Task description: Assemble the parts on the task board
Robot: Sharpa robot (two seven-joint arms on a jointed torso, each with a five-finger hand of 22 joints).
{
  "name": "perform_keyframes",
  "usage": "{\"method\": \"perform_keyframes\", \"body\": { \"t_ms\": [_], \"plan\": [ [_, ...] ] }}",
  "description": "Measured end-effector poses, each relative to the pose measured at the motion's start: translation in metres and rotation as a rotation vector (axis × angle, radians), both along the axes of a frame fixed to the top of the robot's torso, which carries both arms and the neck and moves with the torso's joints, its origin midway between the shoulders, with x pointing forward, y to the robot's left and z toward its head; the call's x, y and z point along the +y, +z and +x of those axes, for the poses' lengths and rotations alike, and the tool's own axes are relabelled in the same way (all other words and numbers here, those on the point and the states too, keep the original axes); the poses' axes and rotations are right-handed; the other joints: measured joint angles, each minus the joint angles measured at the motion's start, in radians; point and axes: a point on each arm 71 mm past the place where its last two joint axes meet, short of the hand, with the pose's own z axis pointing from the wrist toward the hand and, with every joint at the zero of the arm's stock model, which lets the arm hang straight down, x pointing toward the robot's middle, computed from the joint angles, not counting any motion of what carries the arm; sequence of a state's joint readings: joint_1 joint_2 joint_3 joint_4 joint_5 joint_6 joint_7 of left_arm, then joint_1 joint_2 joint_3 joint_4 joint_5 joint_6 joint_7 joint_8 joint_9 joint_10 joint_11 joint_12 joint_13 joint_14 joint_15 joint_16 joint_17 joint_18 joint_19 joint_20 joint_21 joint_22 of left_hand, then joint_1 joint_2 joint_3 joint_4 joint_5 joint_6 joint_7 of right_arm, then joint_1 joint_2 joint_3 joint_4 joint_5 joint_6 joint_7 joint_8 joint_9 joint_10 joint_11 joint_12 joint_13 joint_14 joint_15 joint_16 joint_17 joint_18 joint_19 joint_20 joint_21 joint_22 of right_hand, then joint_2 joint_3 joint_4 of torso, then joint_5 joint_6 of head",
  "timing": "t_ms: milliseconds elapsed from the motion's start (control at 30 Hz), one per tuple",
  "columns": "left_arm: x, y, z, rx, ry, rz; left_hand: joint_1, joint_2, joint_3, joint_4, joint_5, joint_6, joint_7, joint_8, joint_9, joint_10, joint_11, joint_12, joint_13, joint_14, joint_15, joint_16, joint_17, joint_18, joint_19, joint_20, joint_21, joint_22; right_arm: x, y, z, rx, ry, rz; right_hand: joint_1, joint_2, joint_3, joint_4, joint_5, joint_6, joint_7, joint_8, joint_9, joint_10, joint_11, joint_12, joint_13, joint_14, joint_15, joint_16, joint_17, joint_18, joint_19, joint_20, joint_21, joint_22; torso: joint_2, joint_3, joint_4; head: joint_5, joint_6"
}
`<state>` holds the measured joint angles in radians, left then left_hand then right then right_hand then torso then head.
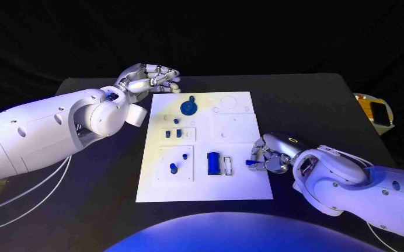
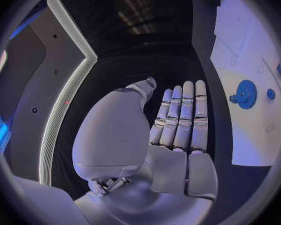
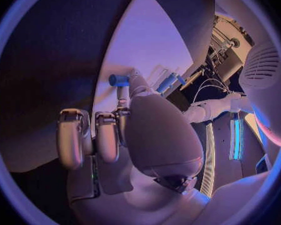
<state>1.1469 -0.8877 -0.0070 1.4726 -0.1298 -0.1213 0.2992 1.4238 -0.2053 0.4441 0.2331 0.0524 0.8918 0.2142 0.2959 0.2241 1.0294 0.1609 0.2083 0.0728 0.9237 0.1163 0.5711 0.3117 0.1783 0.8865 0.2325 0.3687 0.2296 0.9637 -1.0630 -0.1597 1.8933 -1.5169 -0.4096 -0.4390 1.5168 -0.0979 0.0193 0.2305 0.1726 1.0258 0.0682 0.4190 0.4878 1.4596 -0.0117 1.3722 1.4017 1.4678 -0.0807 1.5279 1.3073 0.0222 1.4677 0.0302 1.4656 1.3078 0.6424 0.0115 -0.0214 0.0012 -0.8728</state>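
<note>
- The left hand (image 1: 150,79) is hovering beside the task board's (image 1: 237,188) far-left corner, fingers released and grasping nothing, apparently waiting clear.
- The right hand (image 1: 271,156) is pinching a small blue part (image 1: 251,162) at the board's right edge, probably for inserting.

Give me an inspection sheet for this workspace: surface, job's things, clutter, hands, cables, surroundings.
Surface: black table, task board lying in its middle.
Job's things: blue gear at the board's far end; blue block and small blue parts nearer the robot.
Clutter: nothing seen on the table.
Hands: left hand holds nothing, at the board's far left corner; right hand pinches a small blue piece at the board's right edge.
Cables: white cables hanging under the left arm.
Surroundings: yellow object beyond the table's right edge.
</note>
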Motion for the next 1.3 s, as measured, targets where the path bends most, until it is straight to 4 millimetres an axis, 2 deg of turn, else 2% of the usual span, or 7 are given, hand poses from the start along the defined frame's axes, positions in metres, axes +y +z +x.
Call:
{"method": "perform_keyframes", "body": {
  "t_ms": [100, 133, 233, 433, 700, 1067, 1300],
  "plan": [
    [0.0, 0.0, 0.0, 0.0, 0.0, 0.0, 0.0, 0.0, 0.0, 0.0, 0.0, 0.0, 0.0, 0.0, 0.0, 0.0, 0.0, 0.0, 0.0, 0.0, 0.0, 0.0, 0.0, 0.0, 0.0, 0.0, 0.0, 0.0, 0.001, 0.0, -0.001, -0.003, 0.01, -0.005, 0.015, -0.018, 0.112, 0.107, 0.027, 0.002, 0.001, -0.008, 0.005, 0.004, 0.001, 0.0, -0.064, -0.002, 0.002, 0.0, 0.0, 0.0, 0.0, 0.0, 0.0, 0.0, 0.0, 0.0, -0.0001, 0.0, 0.0],
    [0.0, 0.0, 0.0, 0.0, 0.0, 0.0, 0.0, 0.0, 0.0, 0.0, 0.0, 0.0, 0.0, 0.0, 0.0, 0.0, 0.0, 0.0, 0.0, 0.0, 0.0, 0.0, 0.0, 0.0, 0.0, 0.0, 0.0, 0.0, 0.002, 0.0, -0.001, -0.005, 0.013, -0.008, -0.007, -0.039, 0.162, 0.115, 0.037, 0.002, 0.0, -0.008, 0.017, 0.006, -0.001, -0.002, -0.093, -0.004, 0.0, 0.0, 0.0, 0.0, 0.0, 0.0, 0.0, 0.0, 0.0, 0.0, -0.0001, 0.0, 0.0],
    [0.0, 0.0, 0.0, 0.0, 0.0, 0.0, 0.0, 0.0, 0.0, 0.0, 0.0, 0.0, 0.0, 0.0, 0.0, 0.0, 0.0, 0.0, 0.0, 0.0, 0.0, 0.0, 0.0, 0.0, 0.0, 0.0, 0.0, 0.0, 0.001, 0.0, -0.001, -0.008, 0.015, -0.015, -0.106, -0.083, 0.282, 0.092, 0.083, -0.002, -0.004, 0.014, 0.049, 0.012, -0.007, -0.004, -0.097, -0.003, 0.001, 0.0, 0.001, 0.0, 0.0, 0.0, 0.0, 0.0, 0.0, 0.0, 0.0002, 0.0, 0.0],
    [0.0, 0.0, 0.0, 0.0, -0.001, 0.0, 0.0, 0.0, 0.0, 0.0, 0.0, 0.0, 0.0, 0.0, 0.0, 0.0, 0.0, 0.0, 0.0, 0.0, 0.0, 0.0, 0.0, 0.0, 0.0, 0.0, 0.0, 0.0, 0.001, 0.0, -0.002, -0.006, 0.007, -0.008, -0.215, -0.089, 0.385, 0.03, 0.161, -0.029, -0.008, 0.044, 0.098, 0.011, -0.006, -0.004, -0.094, -0.003, 0.001, 0.0, 0.001, 0.0, 0.0, 0.0, 0.009, 0.0, 0.0, 0.0, 0.0005, 0.001, 0.0],
    [0.0, 0.0, 0.0, 0.001, -0.001, 0.0, 0.0, 0.0, 0.0, 0.0, 0.0, 0.0, 0.0, 0.0, 0.0, 0.0, 0.0, 0.0, 0.0, 0.0, 0.0, 0.0, 0.001, 0.0, 0.0, 0.0, 0.0, -0.001, 0.004, 0.005, -0.001, 0.044, -0.033, 0.059, -0.242, -0.08, 0.403, 0.027, 0.186, -0.039, -0.005, 0.054, 0.107, 0.011, -0.006, 0.003, -0.094, -0.003, 0.001, 0.0, 0.001, 0.0, 0.0, 0.0, 0.015, 0.0, 0.0, -0.001, 0.0005, 0.001, 0.0],
    [-0.001, 0.0, 0.0, 0.003, -0.004, 0.0, 0.0, 0.0, 0.0, 0.0, 0.0, 0.0, 0.0, 0.0, 0.0, 0.0, 0.0, 0.0, 0.0, 0.0, 0.0, 0.0, 0.001, 0.0, 0.0, 0.0, 0.0, -0.001, 0.035, 0.007, 0.001, 0.111, -0.03, 0.174, -0.258, -0.085, 0.403, 0.027, 0.187, -0.042, -0.002, 0.056, 0.123, 0.011, -0.006, 0.003, -0.094, -0.003, 0.0, 0.0, 0.001, 0.0, 0.0, 0.0, 0.015, 0.0, 0.0, -0.0008, 0.0012, 0.002, 0.0],
    [-0.002, 0.0, 0.0, 0.003, -0.007, -0.001, 0.0, 0.0, 0.0, 0.0, 0.0, 0.0, 0.0, 0.0, 0.0, 0.0, 0.0, 0.0, 0.0, 0.0, 0.0, 0.0, 0.001, 0.0, 0.0, 0.0, 0.0, -0.001, 0.045, 0.003, 0.004, 0.143, -0.036, 0.2, -0.292, -0.086, 0.443, -0.012, 0.183, -0.049, -0.002, 0.061, 0.129, 0.011, -0.006, 0.003, -0.094, -0.003, 0.0, 0.0, 0.001, 0.0, 0.0, 0.0, 0.015, 0.0, 0.001, -0.0007, 0.0018, 0.002, 0.0]
  ]
}}
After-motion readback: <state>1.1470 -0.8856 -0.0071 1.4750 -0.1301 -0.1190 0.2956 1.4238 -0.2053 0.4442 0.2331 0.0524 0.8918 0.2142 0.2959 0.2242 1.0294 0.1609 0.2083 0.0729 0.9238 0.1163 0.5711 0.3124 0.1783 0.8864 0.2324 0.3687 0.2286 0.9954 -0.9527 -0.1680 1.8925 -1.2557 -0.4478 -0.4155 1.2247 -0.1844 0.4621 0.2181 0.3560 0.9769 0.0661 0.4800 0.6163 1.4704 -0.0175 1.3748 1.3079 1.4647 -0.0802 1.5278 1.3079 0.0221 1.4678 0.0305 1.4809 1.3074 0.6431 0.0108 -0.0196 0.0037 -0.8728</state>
